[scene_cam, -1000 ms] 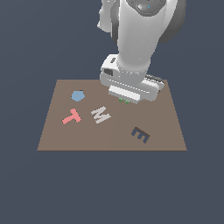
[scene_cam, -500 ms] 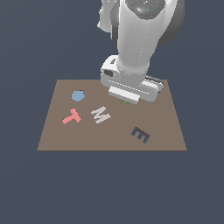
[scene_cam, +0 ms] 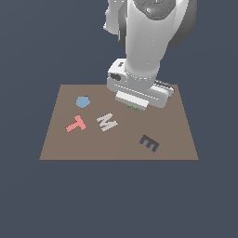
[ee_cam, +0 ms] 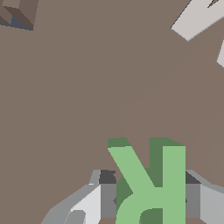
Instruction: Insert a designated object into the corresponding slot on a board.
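A small bright green block shaped like the letter R (ee_cam: 151,188) is held between the two grey fingers (ee_cam: 98,203) of the white robot gripper (ee_cam: 148,201). The fingers are closed onto the sides of the letter, one on each side. In the exterior view the gripper (scene_cam: 133,108) is seen low over the big flat brown board (scene_cam: 172,135), near the far edge, and only tiny green bits (scene_cam: 132,108) of the block are seen under it. Whether the block is touching the board cannot be told.

On the board, a white M-shaped block (scene_cam: 107,122) is seen near the middle. A red T-shaped block (scene_cam: 76,124) is seen beside it, toward the exterior view's left. A blue five-sided piece (scene_cam: 82,101) is seen behind the T. A dark E-shaped hole (scene_cam: 149,143) is seen toward the exterior view's right. The R-shaped slot cannot be made out for sure in either view.
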Available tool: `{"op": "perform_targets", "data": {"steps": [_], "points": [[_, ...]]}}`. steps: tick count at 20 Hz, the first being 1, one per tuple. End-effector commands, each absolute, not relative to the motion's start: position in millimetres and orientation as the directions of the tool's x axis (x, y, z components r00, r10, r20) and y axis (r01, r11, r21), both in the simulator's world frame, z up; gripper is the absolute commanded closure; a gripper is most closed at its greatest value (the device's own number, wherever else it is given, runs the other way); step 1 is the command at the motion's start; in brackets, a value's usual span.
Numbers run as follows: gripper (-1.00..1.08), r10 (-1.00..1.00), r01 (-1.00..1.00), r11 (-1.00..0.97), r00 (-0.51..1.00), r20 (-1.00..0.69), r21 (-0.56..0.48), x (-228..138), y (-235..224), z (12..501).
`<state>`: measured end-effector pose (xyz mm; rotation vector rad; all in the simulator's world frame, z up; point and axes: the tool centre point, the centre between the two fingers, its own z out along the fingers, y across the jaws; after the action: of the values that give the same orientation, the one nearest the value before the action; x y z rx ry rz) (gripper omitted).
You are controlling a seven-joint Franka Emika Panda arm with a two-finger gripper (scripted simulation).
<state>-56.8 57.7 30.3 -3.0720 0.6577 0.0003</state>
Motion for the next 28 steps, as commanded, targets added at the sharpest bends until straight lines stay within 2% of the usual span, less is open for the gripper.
{"op": "perform_targets", "data": {"steps": [1, 15, 28], "points": [[1.08, -0.424, -0.424, -0.906, 0.906, 0.000, 0.000, -58.4, 59.5, 30.6], [1.08, -0.631, -0.631, -0.776, 0.776, 0.000, 0.000, -78.7, 83.9, 33.1], [1.08, -0.879, -0.879, -0.477, 0.477, 0.000, -0.001, -96.3, 132.4, 37.1]]}}
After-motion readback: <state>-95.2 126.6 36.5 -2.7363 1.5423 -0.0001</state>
